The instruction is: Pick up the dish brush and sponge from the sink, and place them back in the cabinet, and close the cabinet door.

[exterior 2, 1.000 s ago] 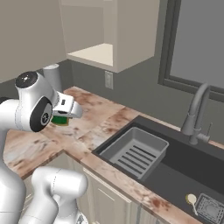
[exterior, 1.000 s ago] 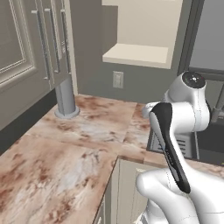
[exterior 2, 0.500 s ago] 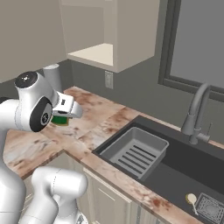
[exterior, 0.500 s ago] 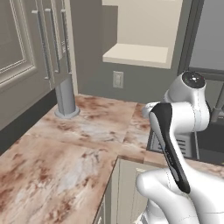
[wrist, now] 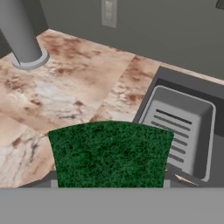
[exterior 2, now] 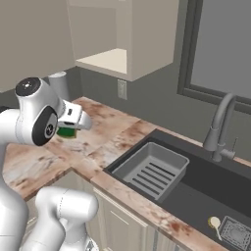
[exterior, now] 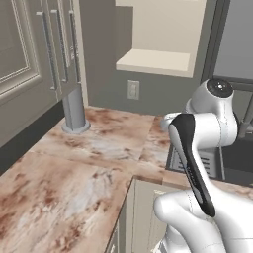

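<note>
- Sponge: dark green face toward the hand camera, carried above the marbled worktop, clear of it. In the right base view the sponge shows as a green sliver under the wrist. I judge I carry it at this height to bring it up to the shelf.
- Jaws: part open, closed on the sponge's two sides; the tips themselves are hidden behind it.
- Cabinet: open, pale shelf bare, above and ahead of the hand. It is the goal for both items, so I judge the door is left open until they are in.
- Dish brush: cream end lies on the floor of the sink, beside a small grey rack at the right end. Second fetch, by my reckoning.
- Drainer tray: ribbed, grey, seated in the sink's left end.
- Faucet: arched, behind the basin.
- Grey cylinder: upright on the worktop near the wall; I keep clear of it.
</note>
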### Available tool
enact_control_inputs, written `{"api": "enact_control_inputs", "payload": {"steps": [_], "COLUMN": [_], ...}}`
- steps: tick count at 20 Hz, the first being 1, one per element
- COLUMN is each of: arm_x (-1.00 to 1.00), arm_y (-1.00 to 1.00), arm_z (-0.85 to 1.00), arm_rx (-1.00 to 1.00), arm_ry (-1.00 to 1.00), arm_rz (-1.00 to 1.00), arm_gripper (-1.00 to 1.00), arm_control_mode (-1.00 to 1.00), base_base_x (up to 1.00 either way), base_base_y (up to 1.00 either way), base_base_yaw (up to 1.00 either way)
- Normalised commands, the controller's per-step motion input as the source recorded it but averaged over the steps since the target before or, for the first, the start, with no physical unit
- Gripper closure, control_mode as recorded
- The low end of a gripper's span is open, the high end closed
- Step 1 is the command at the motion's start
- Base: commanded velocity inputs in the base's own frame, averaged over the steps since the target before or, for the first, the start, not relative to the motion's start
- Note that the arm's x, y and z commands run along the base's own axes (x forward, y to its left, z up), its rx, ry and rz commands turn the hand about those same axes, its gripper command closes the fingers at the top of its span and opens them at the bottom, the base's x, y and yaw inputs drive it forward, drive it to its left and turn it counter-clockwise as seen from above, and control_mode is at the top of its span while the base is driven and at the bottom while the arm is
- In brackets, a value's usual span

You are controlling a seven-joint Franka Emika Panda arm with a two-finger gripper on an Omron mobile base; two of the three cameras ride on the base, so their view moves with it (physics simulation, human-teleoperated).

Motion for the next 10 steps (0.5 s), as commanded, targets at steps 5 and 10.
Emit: {"api": "enact_control_inputs", "payload": {"steps": [5,10], "arm_x": [0.05,0.2], "arm_y": [0.09,0.04], "arm_z": [0.46,0.52], "arm_rx": [0.0,0.0], "arm_ry": [-0.05,-0.06], "arm_rz": [0.0,-0.04], "arm_gripper": [1.0,1.0], "arm_control_mode": [-1.0,-1.0], "base_base_x": [0.0,0.0], "base_base_y": [0.0,0.0], "base_base_yaw": [0.0,0.0]}}
